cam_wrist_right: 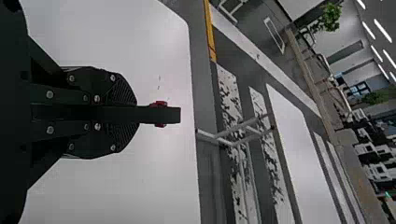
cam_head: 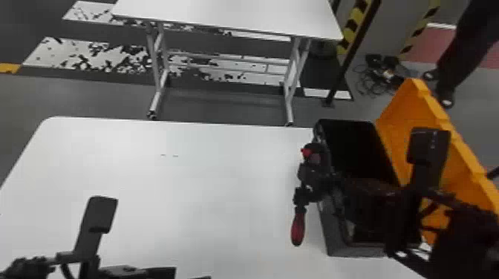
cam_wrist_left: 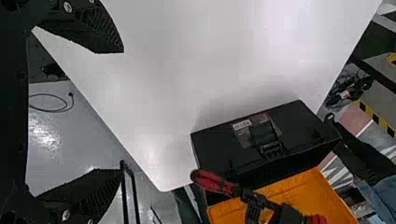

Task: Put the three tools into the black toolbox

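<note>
At the left edge of the black toolbox (cam_head: 330, 241), my right gripper (cam_head: 313, 178) is shut on a black tool with a red handle (cam_head: 298, 228). Past its fingertips in the right wrist view, the right gripper (cam_wrist_right: 135, 114) has the tool's black bar (cam_wrist_right: 163, 114) with red parts. In the left wrist view the red handle (cam_wrist_left: 212, 182) lies across the near side of the toolbox (cam_wrist_left: 280, 121). My left gripper (cam_head: 137, 272) is low at the head view's bottom left; from its wrist, the left gripper (cam_wrist_left: 114, 112) stands open, nothing between its fingers. The arm hides much of the toolbox's inside.
The toolbox's orange lid (cam_head: 401, 107) stands open at its right side. The toolbox is at the right side of the white table (cam_head: 185, 185). Another white table (cam_head: 230, 15) is farther off across the floor, with cables (cam_head: 375, 81) on the floor at its right.
</note>
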Controlling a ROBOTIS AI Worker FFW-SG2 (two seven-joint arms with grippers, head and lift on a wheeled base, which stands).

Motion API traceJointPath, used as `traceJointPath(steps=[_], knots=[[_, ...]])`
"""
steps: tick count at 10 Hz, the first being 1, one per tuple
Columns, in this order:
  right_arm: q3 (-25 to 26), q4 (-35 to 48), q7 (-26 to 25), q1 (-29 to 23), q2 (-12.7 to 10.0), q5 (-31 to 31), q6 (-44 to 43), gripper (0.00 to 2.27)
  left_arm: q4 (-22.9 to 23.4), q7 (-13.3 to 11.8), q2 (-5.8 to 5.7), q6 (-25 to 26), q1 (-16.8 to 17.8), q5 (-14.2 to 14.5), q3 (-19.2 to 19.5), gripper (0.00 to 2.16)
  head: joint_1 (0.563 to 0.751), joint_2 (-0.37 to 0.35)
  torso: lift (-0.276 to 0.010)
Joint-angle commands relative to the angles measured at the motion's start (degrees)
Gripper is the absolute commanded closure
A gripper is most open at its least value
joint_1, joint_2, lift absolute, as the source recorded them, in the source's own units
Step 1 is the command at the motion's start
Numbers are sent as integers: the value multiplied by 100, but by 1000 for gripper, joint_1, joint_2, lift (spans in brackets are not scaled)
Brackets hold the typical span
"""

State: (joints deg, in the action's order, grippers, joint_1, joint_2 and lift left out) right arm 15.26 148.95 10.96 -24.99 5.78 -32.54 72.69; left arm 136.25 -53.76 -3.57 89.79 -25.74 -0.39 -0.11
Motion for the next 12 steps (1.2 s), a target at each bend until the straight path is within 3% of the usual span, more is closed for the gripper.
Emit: traceJointPath(steps=[1,3,5,6,8,10,12], knots=[[522,257,-200,-102,371,11,-66,2243,-99,-12,-21,24,-124,92,266,26,695,-194,-51],[1041,547,-578,-225,582,-42,-83,2243,-266,-38,-30,24,-177,110,389,26,695,-274,-51],[1094,573,-833,-234,802,195,-347,2243,-266,-38,-21,24,-212,110,389,26,695,-350,-51],[1041,468,-789,-252,872,424,-540,2243,-248,-64,-30,24,-230,119,389,26,695,-350,-51],[874,-112,-367,-348,916,767,-1226,2243,-178,-117,-65,24,-274,224,442,26,695,-350,-51],[382,-1035,143,-234,898,1285,-2351,2243,50,-205,-65,24,-502,312,750,26,695,-350,-51],[197,-1703,486,-216,907,1619,-3282,2243,68,-293,-65,24,-572,391,943,26,695,-350,-51]])
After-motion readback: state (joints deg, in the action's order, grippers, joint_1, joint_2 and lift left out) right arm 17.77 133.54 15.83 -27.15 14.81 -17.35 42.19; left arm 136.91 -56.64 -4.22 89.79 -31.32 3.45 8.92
